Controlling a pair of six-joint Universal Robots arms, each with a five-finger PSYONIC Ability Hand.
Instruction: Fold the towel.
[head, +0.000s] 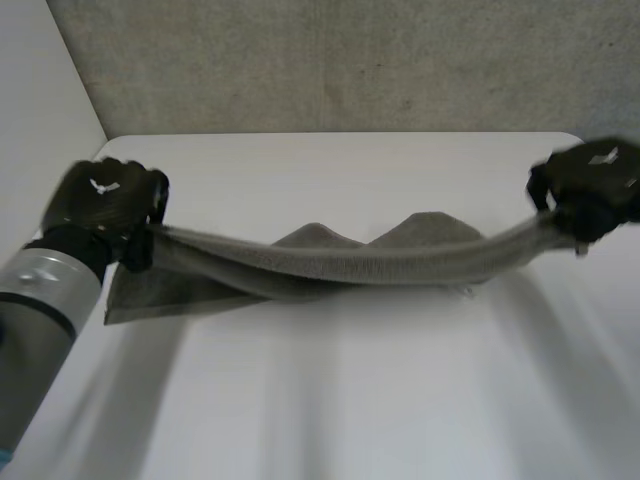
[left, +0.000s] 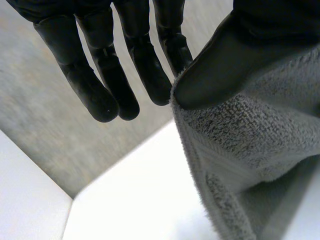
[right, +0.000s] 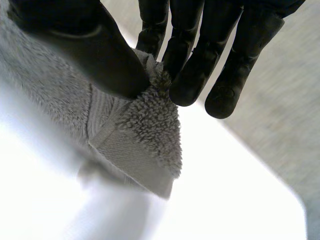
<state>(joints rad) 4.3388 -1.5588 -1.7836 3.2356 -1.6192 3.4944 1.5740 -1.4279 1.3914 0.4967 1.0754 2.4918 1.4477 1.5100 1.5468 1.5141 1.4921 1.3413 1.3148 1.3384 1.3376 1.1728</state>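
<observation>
Towel (head: 330, 262) sags between left robot hand (head: 105, 200) and right robot hand (head: 595, 190); wrist views show thumbs pinching.

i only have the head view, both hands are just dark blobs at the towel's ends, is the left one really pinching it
observer: yes. In the left wrist view the left hand has its thumb clamped down on the towel right at its edge.
operator: ok and the right one, corner or mid edge
observer: corner. In the right wrist view the right hand pinches a hemmed corner between its thumb and fingers, and the tip of that corner droops free below the pinch.
</observation>
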